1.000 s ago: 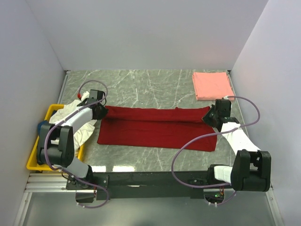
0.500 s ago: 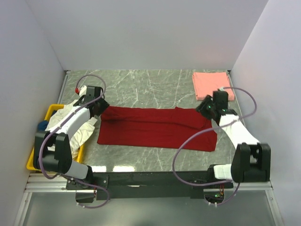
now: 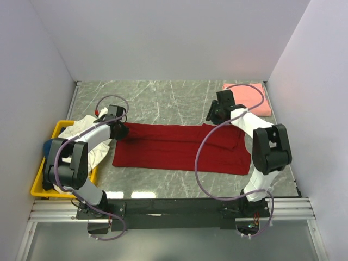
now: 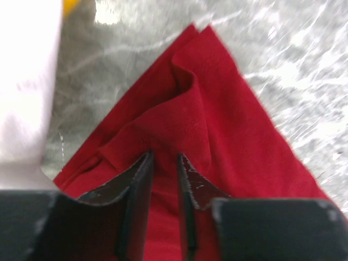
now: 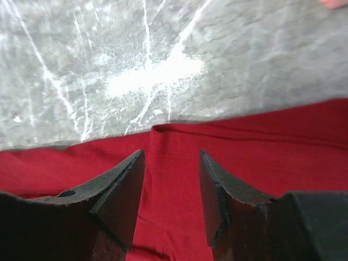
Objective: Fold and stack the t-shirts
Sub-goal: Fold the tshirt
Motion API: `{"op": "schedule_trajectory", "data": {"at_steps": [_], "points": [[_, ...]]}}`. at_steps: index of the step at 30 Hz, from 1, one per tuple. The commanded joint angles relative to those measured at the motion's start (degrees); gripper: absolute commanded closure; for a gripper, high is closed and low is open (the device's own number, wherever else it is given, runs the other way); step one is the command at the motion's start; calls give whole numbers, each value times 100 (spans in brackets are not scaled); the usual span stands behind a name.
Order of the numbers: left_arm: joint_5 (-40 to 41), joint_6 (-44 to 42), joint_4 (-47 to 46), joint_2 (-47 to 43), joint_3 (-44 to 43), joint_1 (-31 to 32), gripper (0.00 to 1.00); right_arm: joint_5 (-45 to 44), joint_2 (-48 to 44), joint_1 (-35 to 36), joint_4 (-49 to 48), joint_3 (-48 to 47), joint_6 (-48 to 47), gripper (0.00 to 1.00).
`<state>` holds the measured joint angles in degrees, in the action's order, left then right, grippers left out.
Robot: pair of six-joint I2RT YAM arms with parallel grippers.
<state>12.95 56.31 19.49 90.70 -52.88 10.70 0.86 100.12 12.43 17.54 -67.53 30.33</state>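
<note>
Two arms: both reach the far edge of the dark red t-shirt (image 3: 174,149), one at each end.
Left gripper (image 4: 163,157): jaws narrowed to a slit, holding nothing, just over a raised fold at the shirt's far left corner.
Right gripper (image 5: 171,155): jaws spread apart, holding nothing, over the far hem.
Dark red t-shirt: long flat band across the middle of the table (image 3: 163,100).
Salmon-pink t-shirt (image 3: 261,103): folded, far right corner.
Cream-white t-shirt (image 3: 97,156): draped over the yellow bin (image 3: 38,187); blue t-shirt (image 3: 50,145) inside it.
</note>
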Motion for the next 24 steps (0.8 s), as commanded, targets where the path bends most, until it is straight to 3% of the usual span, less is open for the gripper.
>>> {"op": "schedule_trajectory", "data": {"at_steps": [1, 13, 16, 19, 24], "points": [[111, 125, -182, -201, 155, 117, 72, -376, 297, 190, 206, -462, -141, 48], [102, 161, -235, -465, 586, 161, 81, -754, 1036, 515, 461, -938, -176, 52], [129, 169, -226, -518, 647, 161, 82, -824, 1098, 542, 496, -946, -185, 61], [138, 161, -226, -544, 683, 161, 82, -868, 1019, 550, 470, -876, -168, 80], [120, 152, -226, -597, 683, 161, 83, -886, 659, 559, 514, -727, -176, 98]]}}
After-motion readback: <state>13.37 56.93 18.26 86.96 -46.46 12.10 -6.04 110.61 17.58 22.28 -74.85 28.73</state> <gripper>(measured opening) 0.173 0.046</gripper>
